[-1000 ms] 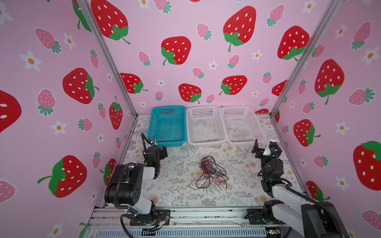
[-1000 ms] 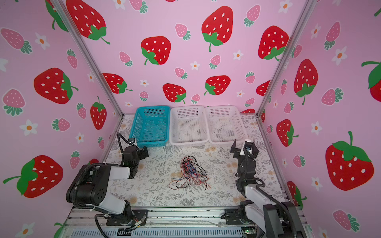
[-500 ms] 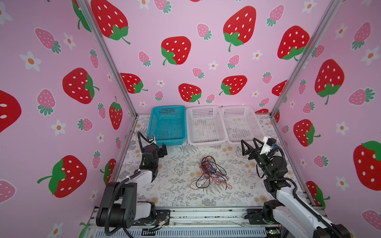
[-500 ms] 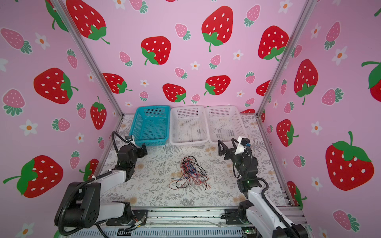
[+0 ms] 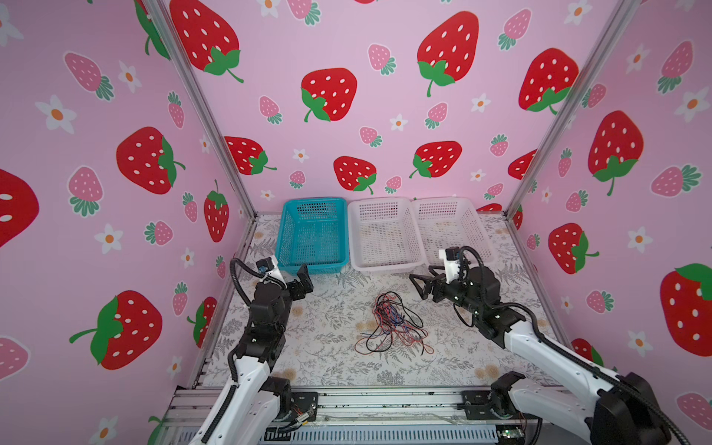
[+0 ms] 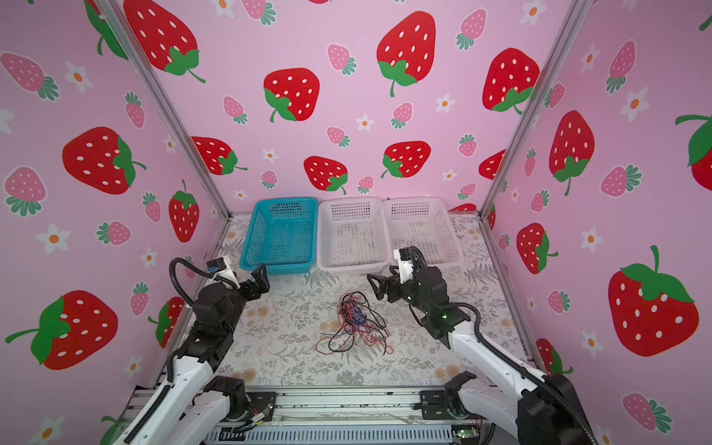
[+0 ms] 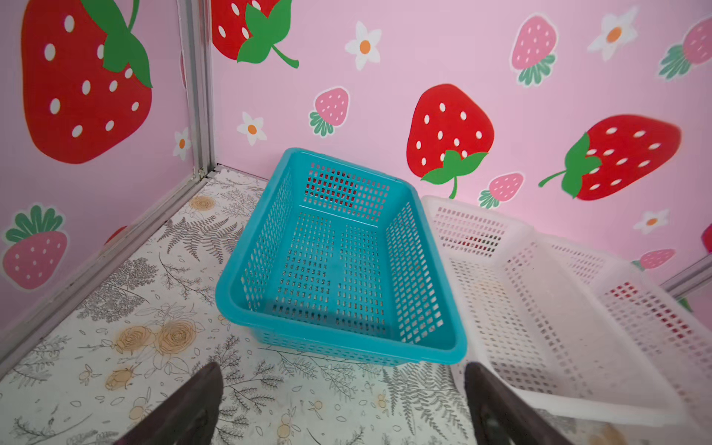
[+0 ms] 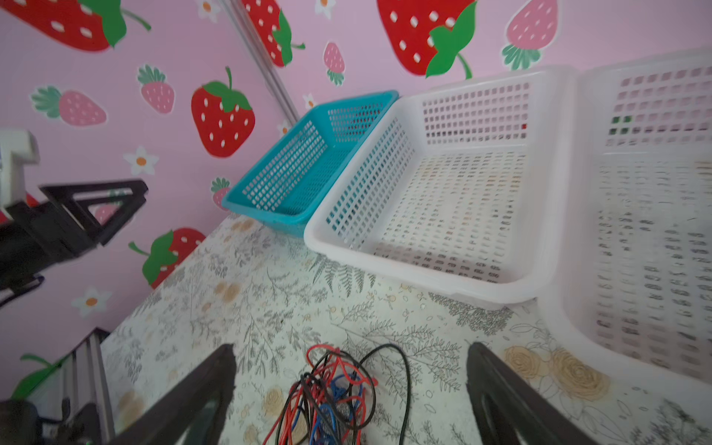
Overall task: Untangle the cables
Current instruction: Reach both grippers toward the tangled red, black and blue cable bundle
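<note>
The cables point(image 5: 393, 323) lie in one red, black and blue tangle on the floral mat, seen in both top views point(image 6: 354, 323). My right gripper point(image 5: 418, 286) hovers just beyond the tangle's far right side, open and holding nothing. In the right wrist view the tangle point(image 8: 331, 393) shows between the spread fingers of that gripper point(image 8: 351, 350), apart from them. My left gripper point(image 5: 298, 279) is open and empty near the front of the blue basket, far left of the cables. In the left wrist view its jaws point(image 7: 342, 370) stand wide over bare mat.
A blue basket point(image 5: 314, 201) and two white baskets point(image 5: 385, 266) point(image 5: 450, 200) stand in a row along the back wall. Pink strawberry walls close in the left, right and back. A metal rail point(image 5: 346, 400) runs along the front edge.
Both arms have reached forward from their rest poses. The right gripper has swung left toward the tangle. The left gripper has risen near the blue basket.
</note>
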Motion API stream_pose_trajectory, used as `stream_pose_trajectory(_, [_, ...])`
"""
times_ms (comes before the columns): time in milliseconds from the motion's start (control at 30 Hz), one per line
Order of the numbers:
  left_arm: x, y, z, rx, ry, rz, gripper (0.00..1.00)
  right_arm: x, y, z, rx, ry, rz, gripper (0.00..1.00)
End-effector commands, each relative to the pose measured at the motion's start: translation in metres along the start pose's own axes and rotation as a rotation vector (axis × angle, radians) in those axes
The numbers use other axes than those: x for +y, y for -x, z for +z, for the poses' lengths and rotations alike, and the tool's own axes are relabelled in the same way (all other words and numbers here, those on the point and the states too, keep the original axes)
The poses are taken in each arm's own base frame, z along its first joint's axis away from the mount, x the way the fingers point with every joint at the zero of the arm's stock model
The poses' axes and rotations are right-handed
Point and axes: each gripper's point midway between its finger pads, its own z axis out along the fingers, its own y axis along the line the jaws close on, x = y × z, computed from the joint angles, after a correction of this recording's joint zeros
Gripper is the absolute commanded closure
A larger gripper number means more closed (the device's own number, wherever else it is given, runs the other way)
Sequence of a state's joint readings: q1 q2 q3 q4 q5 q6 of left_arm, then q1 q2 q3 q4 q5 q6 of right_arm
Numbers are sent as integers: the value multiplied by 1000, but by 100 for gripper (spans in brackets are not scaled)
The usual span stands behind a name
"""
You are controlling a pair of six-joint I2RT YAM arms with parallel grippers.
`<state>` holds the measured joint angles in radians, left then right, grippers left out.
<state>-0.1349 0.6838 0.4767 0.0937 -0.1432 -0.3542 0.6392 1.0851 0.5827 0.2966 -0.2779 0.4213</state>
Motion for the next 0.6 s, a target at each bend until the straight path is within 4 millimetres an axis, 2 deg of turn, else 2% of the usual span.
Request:
stream_pose_trajectory(0, [-30,-8,-13,148,-144,-138,1,11,-54,15,227,17,-54,13])
stream_pose_trajectory(100, [-47,-20,-11,262,-208,-312,1,18,-76,24,309,36,-78,18])
stream_pose_trajectory(133, [-46,-26,-11,323,-174,-380,1,19,-83,27,329,37,-84,19])
stream_pose_trajectory(233, [-65,-27,-14,419,-252,-306,1,22,-97,33,372,38,-102,25])
stream_pose_trajectory(300, [-62,-35,-13,465,-220,-349,1,23,-106,37,395,29,-119,29])
stream_pose_trajectory(400, [-71,-48,-14,491,-267,-410,1,22,-121,43,431,20,-127,34])
stream_pose_trajectory(567, [-73,-71,-20,509,-188,-369,1,13,-150,50,491,-23,-130,45])
